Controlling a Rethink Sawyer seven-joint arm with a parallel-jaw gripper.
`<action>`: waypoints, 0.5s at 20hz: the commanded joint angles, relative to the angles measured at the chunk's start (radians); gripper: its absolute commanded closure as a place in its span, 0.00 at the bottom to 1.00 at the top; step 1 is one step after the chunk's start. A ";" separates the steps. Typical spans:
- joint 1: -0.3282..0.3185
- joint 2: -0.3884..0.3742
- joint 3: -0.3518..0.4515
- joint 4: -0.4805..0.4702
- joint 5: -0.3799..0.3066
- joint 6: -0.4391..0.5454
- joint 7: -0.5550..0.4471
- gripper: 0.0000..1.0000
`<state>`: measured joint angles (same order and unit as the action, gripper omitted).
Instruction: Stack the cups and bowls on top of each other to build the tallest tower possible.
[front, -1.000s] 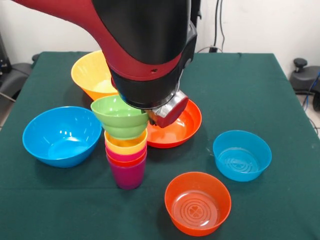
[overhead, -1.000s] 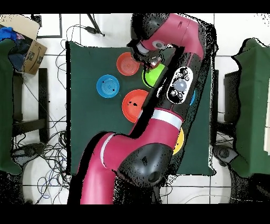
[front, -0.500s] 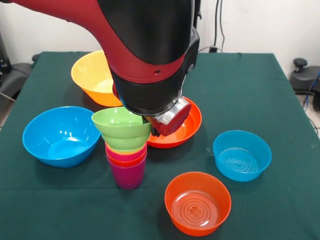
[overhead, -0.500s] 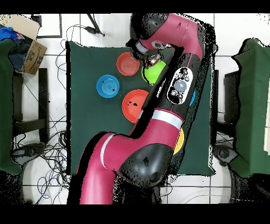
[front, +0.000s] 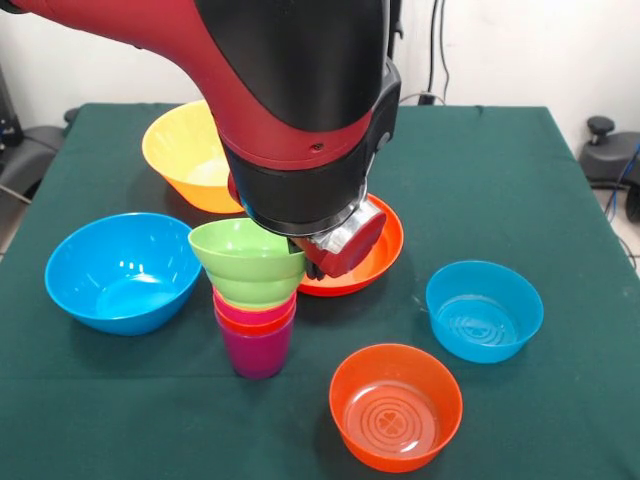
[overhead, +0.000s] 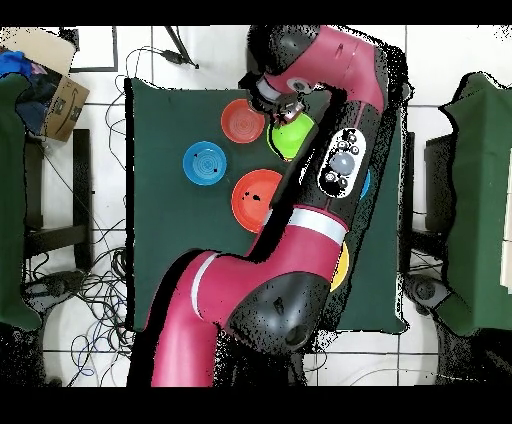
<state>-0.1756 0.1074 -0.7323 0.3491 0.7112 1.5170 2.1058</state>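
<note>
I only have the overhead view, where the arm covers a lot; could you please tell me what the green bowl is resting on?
Observer: The green bowl sits upright on a tower of nested cups, with the purple cup at its base.
Operator: Thank you. I see only a blue sliver beside the arm; what is it?
Observer: That is a large blue bowl, standing on the table with a gap between it and the tower.
Operator: And the yellow sliver lower down?
Observer: A large yellow bowl. The part of it that shows is empty, and the arm hides one side.
</note>
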 joint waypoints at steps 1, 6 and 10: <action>0.023 0.021 0.088 0.055 -0.081 0.012 -0.062 1.00; 0.022 0.029 0.076 0.047 -0.082 0.056 -0.057 1.00; 0.024 0.024 0.080 0.059 -0.087 0.051 -0.063 1.00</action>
<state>-0.1754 0.1074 -0.7323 0.3491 0.7112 1.5170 2.1058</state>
